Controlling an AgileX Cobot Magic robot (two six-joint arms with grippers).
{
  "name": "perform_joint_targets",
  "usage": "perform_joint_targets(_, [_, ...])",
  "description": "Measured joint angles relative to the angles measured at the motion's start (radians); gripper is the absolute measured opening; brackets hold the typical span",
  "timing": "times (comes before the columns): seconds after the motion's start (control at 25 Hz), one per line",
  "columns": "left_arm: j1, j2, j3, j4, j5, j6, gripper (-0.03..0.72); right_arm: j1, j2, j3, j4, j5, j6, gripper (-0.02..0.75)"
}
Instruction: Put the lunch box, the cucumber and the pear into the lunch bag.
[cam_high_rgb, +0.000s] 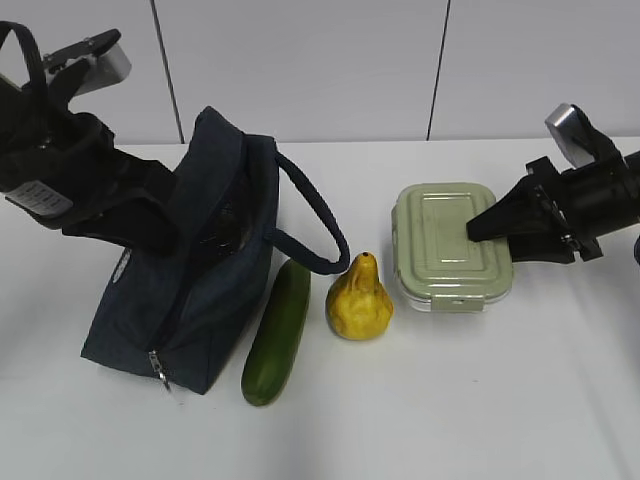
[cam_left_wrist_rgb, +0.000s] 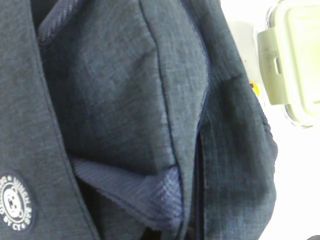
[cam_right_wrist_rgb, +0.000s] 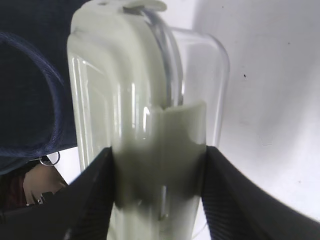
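Cucumber (cam_high_rgb: 277, 333) lengthwise front-to-back, beside bag (cam_high_rgb: 180, 300)

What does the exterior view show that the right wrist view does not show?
Only the exterior view shows the cucumber, the pear and the left gripper at the lunch bag. Only the right wrist view shows the right gripper's fingers on both sides of the lunch box. Both show the lunch box and the bag.
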Motion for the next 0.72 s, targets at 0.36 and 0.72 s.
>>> perform_joint_targets(0.36, [0.0, -0.017, 0.0, -0.016, -0.016, 0.0, 0.001, 0.0, -0.06, 0.0, 0.008, 0.0, 0.008, 0.384])
perform_joint_targets(0.72, [0.0, -0.017, 0.0, -0.017, -0.025, 0.0, 0.001, 0.0, -0.12, 0.002, 0.06, 0.006, 0.039, 0.384])
